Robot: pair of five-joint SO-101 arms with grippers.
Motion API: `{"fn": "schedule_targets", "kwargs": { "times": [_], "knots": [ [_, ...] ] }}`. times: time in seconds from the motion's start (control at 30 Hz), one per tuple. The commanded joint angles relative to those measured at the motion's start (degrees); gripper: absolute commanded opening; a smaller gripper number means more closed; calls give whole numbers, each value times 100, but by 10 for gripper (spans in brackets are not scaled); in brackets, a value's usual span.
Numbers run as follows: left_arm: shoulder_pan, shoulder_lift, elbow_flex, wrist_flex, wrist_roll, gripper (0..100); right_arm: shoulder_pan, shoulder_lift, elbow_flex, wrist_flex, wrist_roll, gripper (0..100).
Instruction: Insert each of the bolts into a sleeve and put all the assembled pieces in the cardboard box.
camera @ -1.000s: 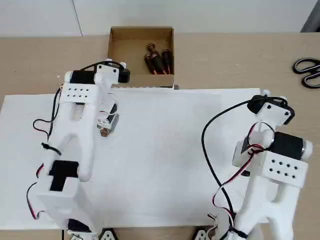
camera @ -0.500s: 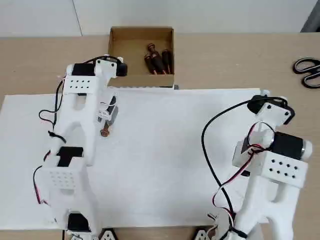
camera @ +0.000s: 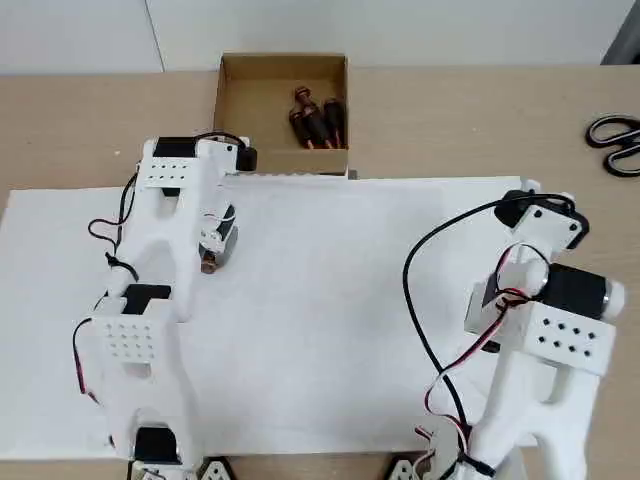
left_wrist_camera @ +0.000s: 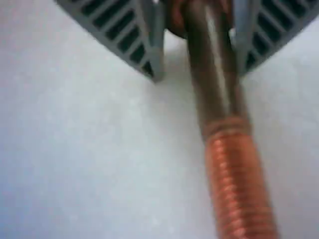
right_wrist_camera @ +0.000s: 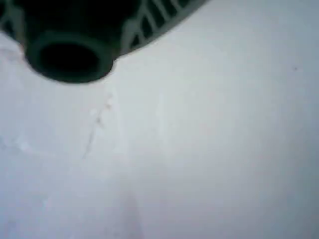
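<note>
My left gripper hangs low over the white sheet's left part, shut on a bolt. In the left wrist view the bolt runs out from between the grey fingers, with a dark shank and a copper threaded end just above the paper. My right gripper holds a black sleeve with its open mouth facing the camera, close over the sheet. The right arm stands at the sheet's right side. The cardboard box at the back holds several assembled pieces.
A white paper sheet covers most of the wooden table. Black scissors lie at the far right edge. A black cable loops from the right arm over the sheet.
The left arm's rear links have folded and shifted, while its gripper with the bolt stayed almost in the same spot. The right arm has not moved.
</note>
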Motion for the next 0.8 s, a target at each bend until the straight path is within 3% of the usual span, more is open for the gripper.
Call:
{"fn": "schedule_targets", "kwargs": {
  "times": [0.0,0.13,0.33,0.47,0.67,0.77],
  "knots": [
    [-185,114,-154,-149,18,66,31,-145,-26,-66,44,3],
    [-167,308,-154,-105,18,7,31,-145,-26,-66,44,3],
    [-149,105,-163,123,88,6,31,-145,-26,-66,44,3],
    [-176,-580,-145,290,686,6,31,-145,-26,-66,44,3],
    [-149,-1670,-119,308,2163,6,40,-145,-26,-57,44,3],
    [-141,-2127,-119,308,2356,6,40,-145,-26,-57,44,3]
  ]
}}
